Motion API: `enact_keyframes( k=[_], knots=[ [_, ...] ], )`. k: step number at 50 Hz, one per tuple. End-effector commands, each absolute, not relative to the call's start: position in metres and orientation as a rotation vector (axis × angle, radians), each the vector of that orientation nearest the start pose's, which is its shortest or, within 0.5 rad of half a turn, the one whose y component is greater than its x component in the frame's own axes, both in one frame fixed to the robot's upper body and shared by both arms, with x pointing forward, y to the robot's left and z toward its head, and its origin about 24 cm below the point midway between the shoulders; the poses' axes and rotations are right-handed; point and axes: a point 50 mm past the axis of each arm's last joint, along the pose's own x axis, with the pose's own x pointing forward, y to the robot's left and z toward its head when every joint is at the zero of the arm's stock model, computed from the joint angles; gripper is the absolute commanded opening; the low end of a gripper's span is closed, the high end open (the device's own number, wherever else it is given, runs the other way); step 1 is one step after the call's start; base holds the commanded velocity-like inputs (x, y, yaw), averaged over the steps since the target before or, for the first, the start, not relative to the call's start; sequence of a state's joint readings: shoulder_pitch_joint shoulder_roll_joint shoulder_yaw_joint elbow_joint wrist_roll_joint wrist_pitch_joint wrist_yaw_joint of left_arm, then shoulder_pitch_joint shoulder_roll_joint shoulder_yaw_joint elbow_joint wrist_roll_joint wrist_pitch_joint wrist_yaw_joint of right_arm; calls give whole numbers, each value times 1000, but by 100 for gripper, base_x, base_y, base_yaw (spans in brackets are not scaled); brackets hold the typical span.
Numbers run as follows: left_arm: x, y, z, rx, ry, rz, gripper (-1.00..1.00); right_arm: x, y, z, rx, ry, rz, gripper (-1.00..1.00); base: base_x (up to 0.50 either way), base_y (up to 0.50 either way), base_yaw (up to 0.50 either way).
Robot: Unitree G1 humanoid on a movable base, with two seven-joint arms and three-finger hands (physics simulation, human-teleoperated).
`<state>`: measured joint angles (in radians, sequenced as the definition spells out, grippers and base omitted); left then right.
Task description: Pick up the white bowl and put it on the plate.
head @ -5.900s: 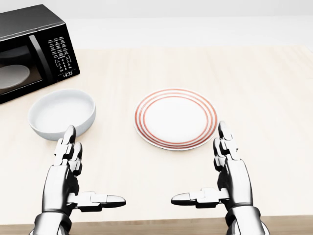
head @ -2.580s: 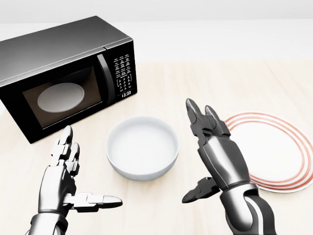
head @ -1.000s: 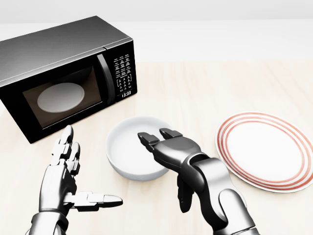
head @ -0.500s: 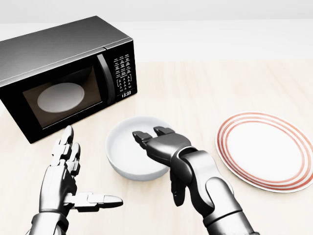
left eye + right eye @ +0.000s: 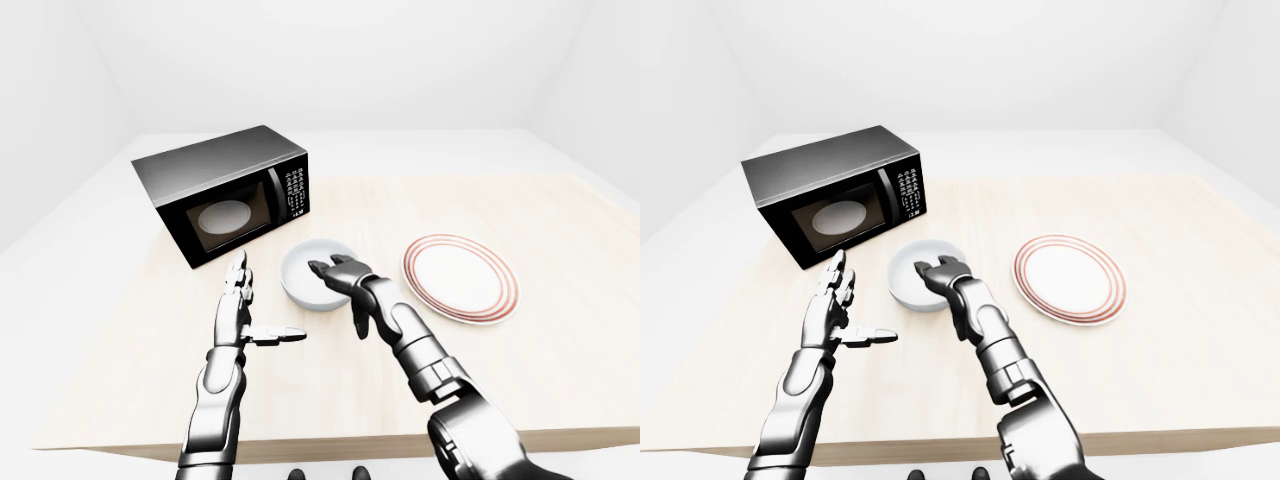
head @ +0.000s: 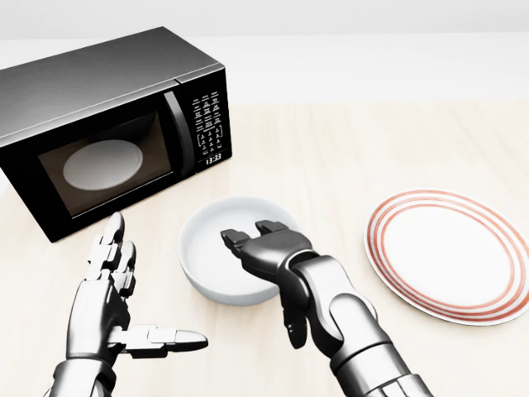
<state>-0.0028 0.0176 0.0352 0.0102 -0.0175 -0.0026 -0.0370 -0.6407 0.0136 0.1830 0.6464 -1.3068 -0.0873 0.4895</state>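
The white bowl (image 6: 207, 252) stands on the wooden table, below the microwave in the head view. My right hand (image 6: 266, 285) reaches over its right near rim. The fingers (image 6: 248, 240) curl down inside the bowl and the thumb (image 6: 293, 322) hangs outside the near wall. The hand is open, and the frames do not show whether the fingers touch the bowl. The red-ringed white plate (image 6: 450, 256) lies empty to the bowl's right. My left hand (image 6: 157, 281) is open and flat, thumb out, left of the bowl and apart from it.
A black microwave (image 6: 107, 124) with a white dish behind its door stands at the upper left, close to the bowl. The table's near edge (image 5: 330, 440) runs below my arms in the left-eye view.
The view shifted early on, bringing the bowl to the middle. My right hand tipped from upright beside the bowl to over its rim, then crept left. The left hand stayed still.
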Motion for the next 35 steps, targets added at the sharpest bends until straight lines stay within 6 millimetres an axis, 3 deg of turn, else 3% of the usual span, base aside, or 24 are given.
enact_keyframes(
  k=[1,25,26,27,28,35],
  knots=[
    [254,159,40,0,4,-3,100,342,-48,45,-1516,114,775,100,0,0,0],
    [254,159,40,0,4,-3,100,342,-48,34,-1535,121,771,100,0,0,0],
    [254,159,40,0,4,-3,100,342,-48,34,-1536,119,769,40,0,0,0],
    [254,159,40,0,4,-3,100,342,-47,35,-1534,118,769,4,0,0,0],
    [254,159,40,0,4,-3,100,341,-47,35,-1529,120,772,-98,0,0,0],
    [254,159,40,0,4,-3,100,340,-48,30,-1539,125,776,-100,0,0,0]
  ],
)
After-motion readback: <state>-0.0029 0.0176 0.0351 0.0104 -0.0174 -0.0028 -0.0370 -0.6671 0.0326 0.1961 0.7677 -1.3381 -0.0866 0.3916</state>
